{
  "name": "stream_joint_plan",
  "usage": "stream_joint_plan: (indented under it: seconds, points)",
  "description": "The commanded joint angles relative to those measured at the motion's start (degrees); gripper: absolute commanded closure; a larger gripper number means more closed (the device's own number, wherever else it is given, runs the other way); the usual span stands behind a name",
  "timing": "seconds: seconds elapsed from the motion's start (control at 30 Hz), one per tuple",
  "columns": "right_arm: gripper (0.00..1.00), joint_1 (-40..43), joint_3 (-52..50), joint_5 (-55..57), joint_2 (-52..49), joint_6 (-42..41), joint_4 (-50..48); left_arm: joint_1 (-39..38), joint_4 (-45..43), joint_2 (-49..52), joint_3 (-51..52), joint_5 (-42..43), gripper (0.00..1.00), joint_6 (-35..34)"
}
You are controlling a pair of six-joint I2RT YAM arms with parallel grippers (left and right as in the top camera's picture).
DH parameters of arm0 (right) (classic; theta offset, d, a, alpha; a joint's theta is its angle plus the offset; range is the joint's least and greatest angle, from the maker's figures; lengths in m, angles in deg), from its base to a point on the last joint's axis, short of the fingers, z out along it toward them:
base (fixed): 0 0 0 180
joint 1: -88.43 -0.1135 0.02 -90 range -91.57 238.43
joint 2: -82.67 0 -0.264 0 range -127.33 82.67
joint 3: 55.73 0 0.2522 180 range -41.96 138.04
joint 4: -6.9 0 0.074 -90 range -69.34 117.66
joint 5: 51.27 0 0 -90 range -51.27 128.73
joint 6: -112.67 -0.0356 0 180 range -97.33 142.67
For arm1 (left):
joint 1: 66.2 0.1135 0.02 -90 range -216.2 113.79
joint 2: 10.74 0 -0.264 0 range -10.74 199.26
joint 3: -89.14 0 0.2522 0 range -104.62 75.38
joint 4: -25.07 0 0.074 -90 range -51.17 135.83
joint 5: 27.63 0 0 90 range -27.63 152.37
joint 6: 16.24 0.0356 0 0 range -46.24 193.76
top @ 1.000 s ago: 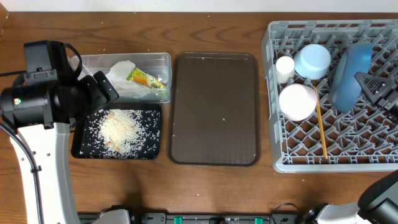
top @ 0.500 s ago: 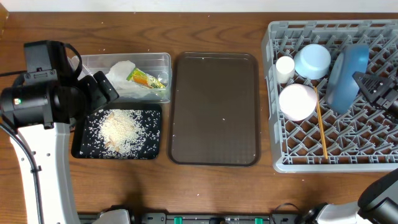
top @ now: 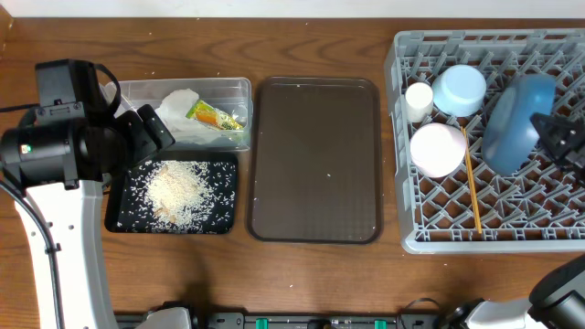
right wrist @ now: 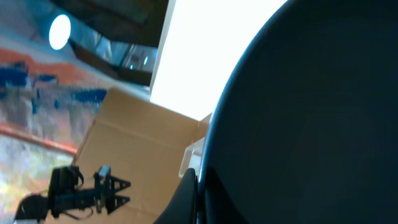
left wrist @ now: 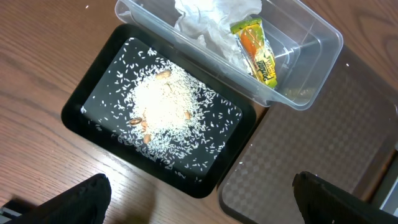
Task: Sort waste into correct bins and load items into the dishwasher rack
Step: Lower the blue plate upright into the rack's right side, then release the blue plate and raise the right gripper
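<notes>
Since a second ago, has tipped plate (top: 514, 123) flatter and drawn it rightward in rack (top: 402, 210). At right gripper (top: 541, 125): clamped shut on plate's rim. At left gripper (left wrist: 202, 186): spread wide, holding nothing, hovering over rice tray (left wrist: 73, 117) beside tub (left wrist: 314, 68).

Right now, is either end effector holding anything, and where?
The right end effector grips the blue plate by its right rim. The left end effector is open, holding nothing.
</notes>
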Motion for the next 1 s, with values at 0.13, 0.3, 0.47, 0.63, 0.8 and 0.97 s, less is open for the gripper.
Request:
stream_joint_plan:
  seconds: [0.13,0.3,0.47,0.63,0.8,0.97]
  points:
    - [0.98,6.12,-0.28,0.02,-0.83,0.5,4.26,0.24,0.15,0.33,-0.07,-0.92,0.04,0.33]
    - [0.79,10.8,-0.28,0.0,-0.83,-0.17,4.13,0.24,0.15,0.33,-0.07,-0.92,0.04,0.33]
    - [0.71,15.34,-0.26,-0.02,-0.83,-0.24,3.48,0.24,0.15,0.33,-0.07,-0.92,0.04,0.33]
    - [0.67,18.29,-0.26,0.15,-0.83,-4.5,0.28,0.24,0.15,0.33,-0.07,-0.92,0.04,0.33]
    - [0.63,19.37,-0.26,0.39,-0.83,-11.93,-5.35,0.24,0.15,0.33,-0.07,-0.92,0.04,0.33]
    - [0.58,19.32,-0.26,4.85,-0.83,-24.02,-13.35,0.24,0.15,0.33,-0.07,-0.92,0.04,0.33]
